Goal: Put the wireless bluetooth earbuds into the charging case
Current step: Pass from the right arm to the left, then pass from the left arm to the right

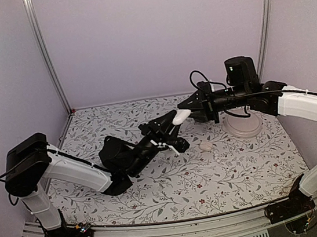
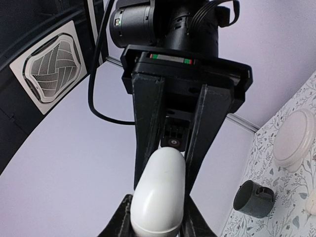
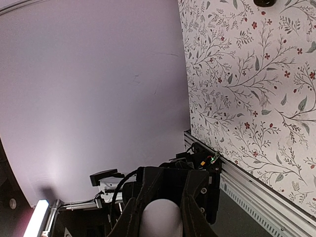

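The white charging case (image 1: 180,116) hangs in the air over the middle of the table, lid closed, held from both ends. My left gripper (image 1: 173,127) grips its near end; in the left wrist view its fingers (image 2: 120,222) press the sides of the case (image 2: 159,192). From the far side my right gripper (image 1: 189,110) clamps the other end, and its wrist view shows the case (image 3: 160,219) between its dark fingers (image 3: 129,217). A small pale oval thing lies on the table below, right of the case.
A round white dish (image 1: 242,126) stands under the right arm, also seen as the dish (image 2: 295,138) in the left wrist view. A small dark cylinder (image 2: 253,198) lies on the floral mat near it. Purple walls enclose the table.
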Tool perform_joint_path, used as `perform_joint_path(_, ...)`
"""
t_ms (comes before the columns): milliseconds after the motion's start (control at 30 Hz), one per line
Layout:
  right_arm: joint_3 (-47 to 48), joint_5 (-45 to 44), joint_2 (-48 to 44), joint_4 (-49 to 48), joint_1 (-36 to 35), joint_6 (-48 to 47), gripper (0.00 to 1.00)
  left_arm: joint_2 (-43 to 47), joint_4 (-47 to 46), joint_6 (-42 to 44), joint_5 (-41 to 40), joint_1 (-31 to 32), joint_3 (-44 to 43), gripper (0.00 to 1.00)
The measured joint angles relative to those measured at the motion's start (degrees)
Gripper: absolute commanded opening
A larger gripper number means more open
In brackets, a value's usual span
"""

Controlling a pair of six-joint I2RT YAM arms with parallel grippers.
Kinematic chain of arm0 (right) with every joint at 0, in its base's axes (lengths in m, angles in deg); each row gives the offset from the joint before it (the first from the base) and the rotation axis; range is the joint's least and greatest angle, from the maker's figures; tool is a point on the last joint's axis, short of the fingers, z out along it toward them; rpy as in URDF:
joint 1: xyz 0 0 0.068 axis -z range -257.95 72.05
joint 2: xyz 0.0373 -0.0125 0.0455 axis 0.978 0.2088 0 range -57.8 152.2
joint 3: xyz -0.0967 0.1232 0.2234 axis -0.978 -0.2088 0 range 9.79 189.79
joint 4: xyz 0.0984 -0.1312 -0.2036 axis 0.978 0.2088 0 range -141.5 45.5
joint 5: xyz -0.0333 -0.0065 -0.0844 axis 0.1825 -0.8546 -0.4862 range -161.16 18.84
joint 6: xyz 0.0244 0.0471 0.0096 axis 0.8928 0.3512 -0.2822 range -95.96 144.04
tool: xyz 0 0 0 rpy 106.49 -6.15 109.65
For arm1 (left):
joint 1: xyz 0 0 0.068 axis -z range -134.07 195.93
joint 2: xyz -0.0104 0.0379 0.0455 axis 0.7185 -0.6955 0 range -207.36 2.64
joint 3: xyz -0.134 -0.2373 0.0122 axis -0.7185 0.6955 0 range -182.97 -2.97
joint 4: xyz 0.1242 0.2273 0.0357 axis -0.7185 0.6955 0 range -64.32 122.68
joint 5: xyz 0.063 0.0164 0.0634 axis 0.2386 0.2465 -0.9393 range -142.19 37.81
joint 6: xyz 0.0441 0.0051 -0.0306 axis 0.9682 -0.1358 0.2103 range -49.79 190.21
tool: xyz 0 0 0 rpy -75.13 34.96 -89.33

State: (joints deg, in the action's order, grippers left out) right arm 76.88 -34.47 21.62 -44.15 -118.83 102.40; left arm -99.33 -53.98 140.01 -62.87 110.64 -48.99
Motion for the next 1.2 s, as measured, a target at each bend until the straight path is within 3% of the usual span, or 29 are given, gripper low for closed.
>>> perform_joint_path(33,0.0,0.0,0.0,0.0,0.0,0.0,0.04,0.0,0.0,0.0,0.0,0.0,0.0,0.0)
perform_joint_path(100,0.0,0.0,0.0,0.0,0.0,-0.2,0.16,0.0,0.0,-0.1,0.0,0.0,0.0,0.0)
perform_joint_path(133,0.0,0.0,0.0,0.0,0.0,-0.3,0.29,0.0,0.0,-0.2,0.0,-0.1,0.0,0.0)
perform_joint_path(233,0.0,0.0,0.0,0.0,0.0,-1.0,0.53,0.1,0.5,-1.7,0.0,-0.1,0.0,0.0)
perform_joint_path(400,0.0,-2.4,-1.7,0.7,-0.5,-5.5,0.77,3.2,6.7,-10.0,0.6,-0.5,0.0,0.0)
perform_joint_path(600,-0.5,-10.7,-6.3,1.4,-0.5,-22.0,0.86,13.0,24.8,-31.9,9.0,-3.6,-2.6,0.0)
perform_joint_path(767,-9.5,-14.0,-11.8,-6.1,-0.4,-37.4,0.88,18.6,34.8,-54.1,22.3,-10.2,-4.3,0.0)
perform_joint_path(933,-17.2,-13.2,-14.7,-13.6,-0.5,-49.9,0.88,20.0,39.8,-71.3,36.5,-15.3,-4.3,0.0)
perform_joint_path(1200,-16.6,-6.6,-13.5,-19.7,-3.3,-64.2,0.77,19.0,41.2,-89.9,53.8,-18.7,-5.0,0.0)
